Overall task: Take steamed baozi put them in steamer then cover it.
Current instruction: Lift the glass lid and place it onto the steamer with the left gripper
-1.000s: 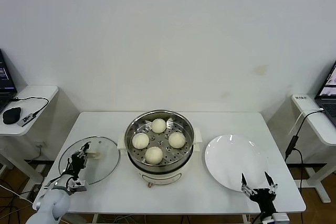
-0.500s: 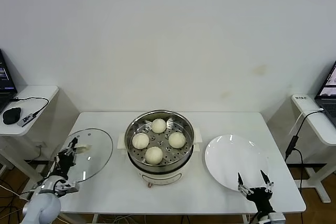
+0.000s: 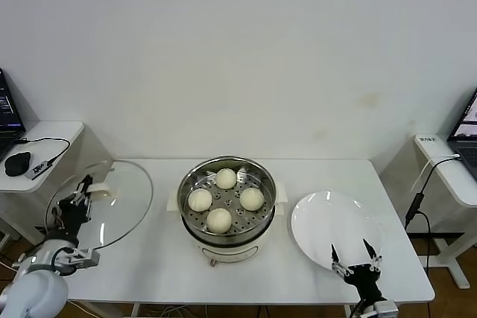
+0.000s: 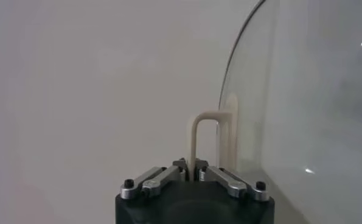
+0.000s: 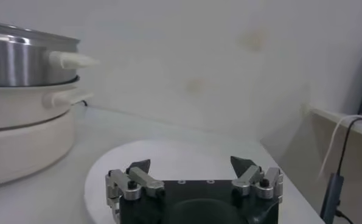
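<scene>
Four cream-white baozi (image 3: 226, 199) sit on the perforated tray inside the steel steamer (image 3: 226, 223) at the table's middle. My left gripper (image 3: 77, 197) is shut on the cream bar handle (image 4: 196, 141) of the glass cover (image 3: 112, 203). It holds the cover roughly level above the table's left end, apart from the steamer. My right gripper (image 3: 353, 258) is open and empty at the front edge of the white plate (image 3: 328, 225). The right wrist view shows the steamer's side (image 5: 22, 61) and the plate (image 5: 187, 159) beyond the spread fingertips.
A side table (image 3: 37, 147) at far left holds a mouse and cables. Another side table (image 3: 447, 169) with a laptop stands at far right. A cable (image 3: 414, 199) hangs past the table's right edge.
My left gripper has lifted the glass cover off the table and kept it roughly level, moving it left and up. My right gripper has moved slightly left.
</scene>
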`<state>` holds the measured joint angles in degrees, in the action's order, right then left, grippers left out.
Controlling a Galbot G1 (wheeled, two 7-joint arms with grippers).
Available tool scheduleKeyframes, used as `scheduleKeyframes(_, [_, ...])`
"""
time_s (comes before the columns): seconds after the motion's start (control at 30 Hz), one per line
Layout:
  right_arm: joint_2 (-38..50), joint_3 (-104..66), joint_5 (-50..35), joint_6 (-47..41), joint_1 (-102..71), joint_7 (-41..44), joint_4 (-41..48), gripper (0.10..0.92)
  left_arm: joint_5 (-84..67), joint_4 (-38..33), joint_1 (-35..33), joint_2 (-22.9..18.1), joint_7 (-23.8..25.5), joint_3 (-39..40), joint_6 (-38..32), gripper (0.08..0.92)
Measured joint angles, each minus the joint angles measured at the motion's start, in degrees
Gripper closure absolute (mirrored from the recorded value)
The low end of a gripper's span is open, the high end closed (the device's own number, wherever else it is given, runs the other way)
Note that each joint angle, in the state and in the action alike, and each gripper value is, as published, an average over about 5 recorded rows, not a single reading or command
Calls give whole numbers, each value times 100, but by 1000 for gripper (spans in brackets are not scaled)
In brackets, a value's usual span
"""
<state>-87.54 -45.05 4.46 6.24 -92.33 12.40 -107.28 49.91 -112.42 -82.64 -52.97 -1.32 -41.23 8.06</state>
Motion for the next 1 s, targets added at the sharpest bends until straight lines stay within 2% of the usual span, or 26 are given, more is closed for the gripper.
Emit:
scheduleKeyframes(0.23, [-101,30,270,27,-57,-48,-67,203,40,-898,82,265,447,467,594,851])
scheduleKeyframes(0.5, [-221,102,630,40,-102,-69,-137,203,197,-1202,702,368,849,1394,1195,851])
scheduleKeyframes(0.7, [-267,132,795,35,-65,-86,-121,203,561,-1068,1330,95,1194,2196,1549,851])
scheduleKeyframes(1.0, [-302,197,993,40,-68,-118,-93,203,1440,-677,2139,-606,1710,3186,1890,851])
